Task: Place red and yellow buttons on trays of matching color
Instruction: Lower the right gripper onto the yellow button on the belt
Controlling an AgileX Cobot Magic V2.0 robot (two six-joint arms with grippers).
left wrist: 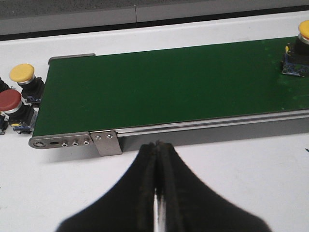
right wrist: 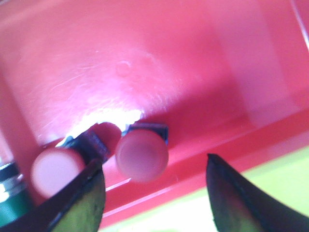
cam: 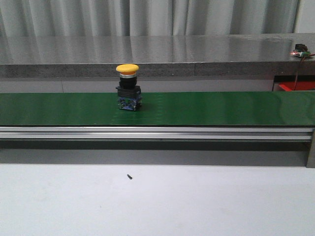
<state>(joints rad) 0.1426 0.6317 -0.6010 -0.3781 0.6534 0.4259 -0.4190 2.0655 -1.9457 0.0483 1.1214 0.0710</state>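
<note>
Green belt [cam: 206, 108]: runs across the white bench [cam: 157, 201] from side to side, with a metal rail along its near edge. It serves as the landmark for all entries below.

Yellow button [cam: 127, 69]: one, standing upright on the belt, left of the belt's middle in the front view. Yellow cap on top, black body, blue base touching the belt. The same button shows at the far edge of the left wrist view.

Spare buttons off the left end of the belt, seen only from the left wrist: a second yellow button [left wrist: 22, 73] and a red button [left wrist: 10, 100], both upright on the bench, just beside the belt's end and close to each other.

Red tray [right wrist: 159, 63]: fills the right wrist view. In the front view a red edge shows behind the belt's right end. Two red buttons lie inside, one [right wrist: 141, 154] in the gap of the claw, another [right wrist: 52, 171] beside it, partly hidden by a finger. A yellow-green surface [right wrist: 285, 179] borders the tray's rim.

Left claw [left wrist: 156, 147]: fingers pressed together, gripping nothing, hanging over the bench on the near side of the belt.

Right claw [right wrist: 154, 193]: spread wide, empty, over the red tray.

Small dark speck [cam: 129, 176]: on the bench, in front of the belt.
</note>
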